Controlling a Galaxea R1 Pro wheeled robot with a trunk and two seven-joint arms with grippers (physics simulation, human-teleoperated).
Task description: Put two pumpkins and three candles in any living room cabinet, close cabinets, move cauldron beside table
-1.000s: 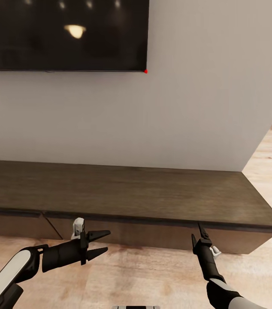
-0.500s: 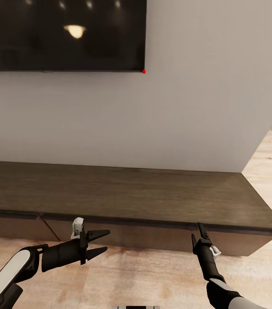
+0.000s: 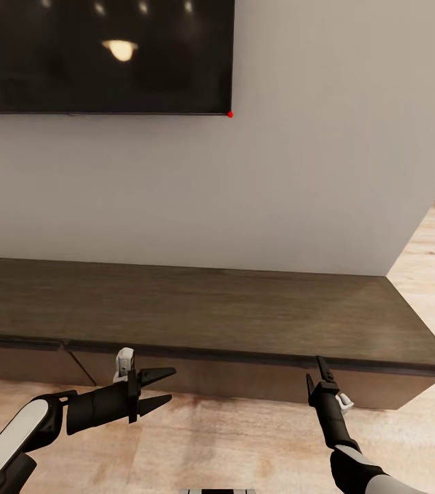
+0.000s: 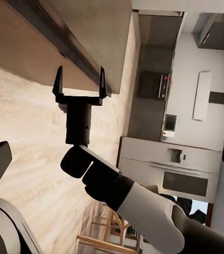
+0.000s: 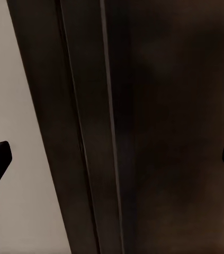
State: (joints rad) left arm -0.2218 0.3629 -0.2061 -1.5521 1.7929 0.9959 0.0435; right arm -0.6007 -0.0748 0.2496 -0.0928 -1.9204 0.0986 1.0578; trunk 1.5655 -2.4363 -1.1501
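Nothing is seen to have shifted over the last half second. The long dark-brown wooden cabinet (image 3: 245,322) lies ahead, closed. The left tool (image 3: 165,388) and right tool (image 4: 80,84) are spread, empty (drawer-opening judged next).

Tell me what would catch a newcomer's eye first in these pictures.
Probably the long dark-brown cabinet stretching along the off-white wall, its drawer fronts all shut, with the black TV hanging above it at upper left. Next come the two black arms low in the head view: the left pincer open and turned sideways just before the drawer fronts, and the right pincer open and aimed at the cabinet's front edge.
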